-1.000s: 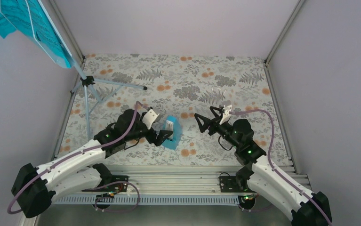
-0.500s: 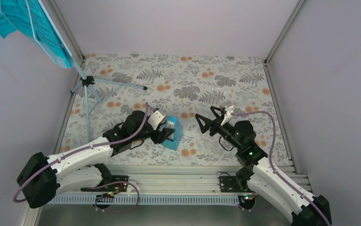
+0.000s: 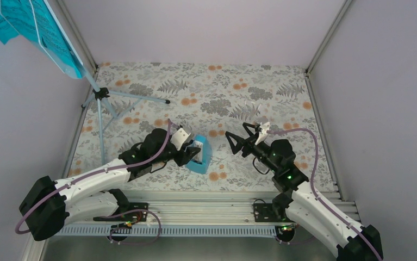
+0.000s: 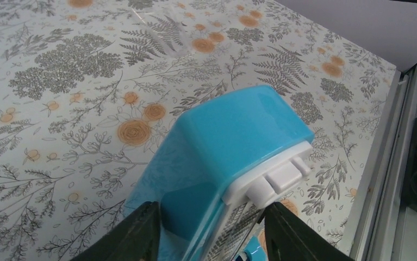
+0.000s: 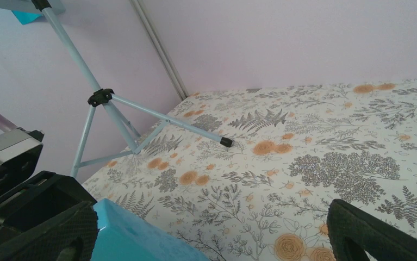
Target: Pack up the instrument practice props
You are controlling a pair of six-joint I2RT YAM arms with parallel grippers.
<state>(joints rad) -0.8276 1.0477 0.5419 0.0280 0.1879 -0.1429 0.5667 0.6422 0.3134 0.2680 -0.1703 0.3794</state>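
The small blue metronome (image 3: pixel 201 155), with its whitish face, rests tilted on the floral table; the left wrist view shows the metronome (image 4: pixel 233 136) close up. My left gripper (image 3: pixel 194 154) has a finger against each side of it, its jaws (image 4: pixel 211 217) closed onto it. The pale blue music stand (image 3: pixel 101 93) rises at the far left on thin tripod legs, and turquoise sheet-music pages (image 3: pixel 10 16) hang on its desk. My right gripper (image 3: pixel 236 131) is open and empty just right of the metronome. The right wrist view of that gripper (image 5: pixel 211 217) takes in the metronome (image 5: pixel 130 239) and the music stand (image 5: pixel 100 98).
Plain walls and metal corner posts (image 3: pixel 323 41) enclose the table on three sides. A ribbed aluminium rail (image 3: pixel 211 198) runs along the near edge by the arm bases. One stand leg (image 3: pixel 141 98) reaches out over the table, ending in a black tip.
My left gripper has moved forward onto the metronome and closed from wide open against its sides, and the metronome has tipped up slightly. The right arm has barely moved.
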